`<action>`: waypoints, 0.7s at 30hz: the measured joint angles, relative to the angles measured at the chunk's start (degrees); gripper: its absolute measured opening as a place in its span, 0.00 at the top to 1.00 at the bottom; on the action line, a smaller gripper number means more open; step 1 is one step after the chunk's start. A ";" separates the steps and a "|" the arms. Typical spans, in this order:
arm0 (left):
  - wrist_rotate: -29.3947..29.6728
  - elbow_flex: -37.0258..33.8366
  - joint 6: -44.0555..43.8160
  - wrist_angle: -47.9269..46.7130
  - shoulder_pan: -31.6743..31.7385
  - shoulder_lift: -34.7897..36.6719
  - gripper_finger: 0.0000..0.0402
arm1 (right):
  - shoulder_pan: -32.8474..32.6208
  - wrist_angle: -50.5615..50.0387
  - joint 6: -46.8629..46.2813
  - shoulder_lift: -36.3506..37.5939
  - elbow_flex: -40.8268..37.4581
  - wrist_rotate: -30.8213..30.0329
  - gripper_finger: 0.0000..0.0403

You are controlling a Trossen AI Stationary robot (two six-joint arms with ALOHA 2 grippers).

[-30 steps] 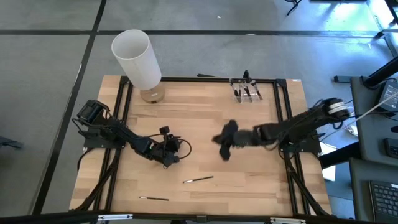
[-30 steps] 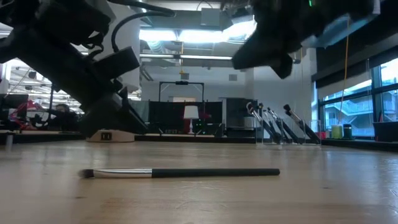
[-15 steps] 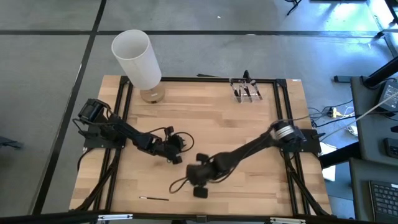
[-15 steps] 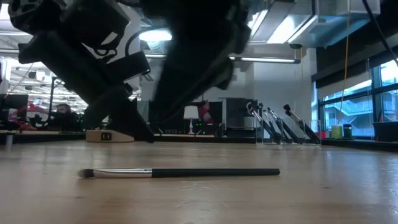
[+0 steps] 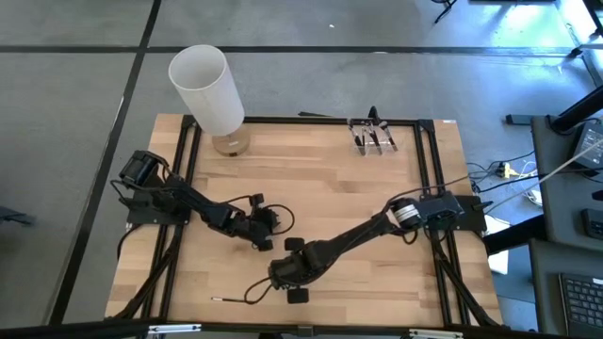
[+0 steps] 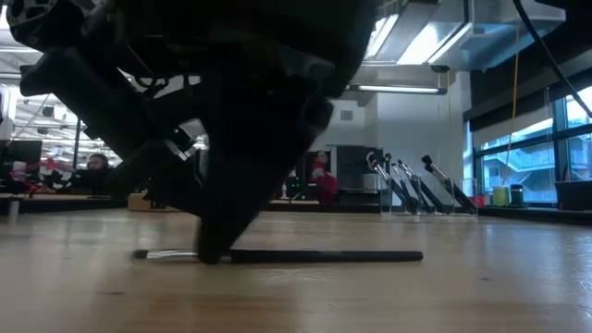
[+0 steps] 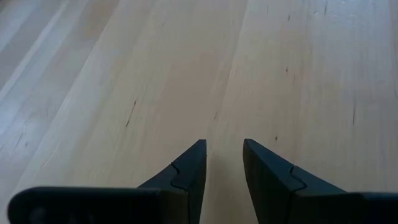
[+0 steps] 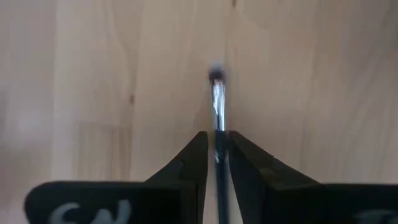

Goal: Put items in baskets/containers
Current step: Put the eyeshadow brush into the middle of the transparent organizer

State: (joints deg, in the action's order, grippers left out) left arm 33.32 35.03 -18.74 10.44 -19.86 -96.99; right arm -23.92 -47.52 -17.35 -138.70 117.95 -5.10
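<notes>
A thin black-handled brush (image 6: pixel 324 256) with a silver ferrule (image 8: pixel 217 106) lies flat on the wooden table, near its front middle. My right gripper (image 8: pixel 217 140) has come down over it, narrowly open, with one finger on each side of the brush close to the ferrule. In the high view this gripper (image 5: pixel 281 273) hides the brush. A second brush (image 5: pixel 233 299) lies near the front edge. The clear holder (image 5: pixel 374 138), with several brushes standing in it, sits at the far right. My left gripper (image 5: pixel 270 243) hovers open over bare wood, left of centre. My right gripper straddles the brush where handle meets ferrule (image 8: pixel 218 146), its fingers slanting down from above and set across the brush. A sliver of wood shows on either side of the brush, so I cannot tell whether a finger touches it. The brush lies flat on the table.
A tall white cylinder (image 5: pixel 205 85) stands on a wooden base at the far left corner. A black frame rail (image 5: pixel 429 169) runs around the tabletop. Bare wood lies between the two arms and the holder.
My right gripper has swept from the table's middle toward the near edge and the left, tipped to point steeply down, and sunk over the brush. The brush has slid a little toward the table's right edge, still flat on the table.
</notes>
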 joint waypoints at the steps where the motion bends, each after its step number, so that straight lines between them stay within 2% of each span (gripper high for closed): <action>1: 0.00 0.00 0.00 0.00 0.00 0.00 0.75 | 0.01 -0.94 -0.26 -0.28 0.03 0.11 0.84; 7: 0.03 0.00 -0.02 0.05 0.00 -0.01 0.75 | 0.00 -3.26 -2.16 -0.99 0.25 0.02 0.85; 13: 0.07 0.00 -0.02 0.06 0.00 -0.02 0.75 | 0.00 -5.19 -3.04 -1.05 0.12 0.04 0.97; 21: 0.03 0.00 -0.02 0.05 -0.02 -0.02 0.75 | 0.44 -10.14 -7.80 0.53 -0.24 -2.43 0.97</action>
State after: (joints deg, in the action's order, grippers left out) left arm 33.35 35.03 -18.76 10.48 -19.88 -97.01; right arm -23.49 -57.67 -25.15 -138.16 117.72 -7.53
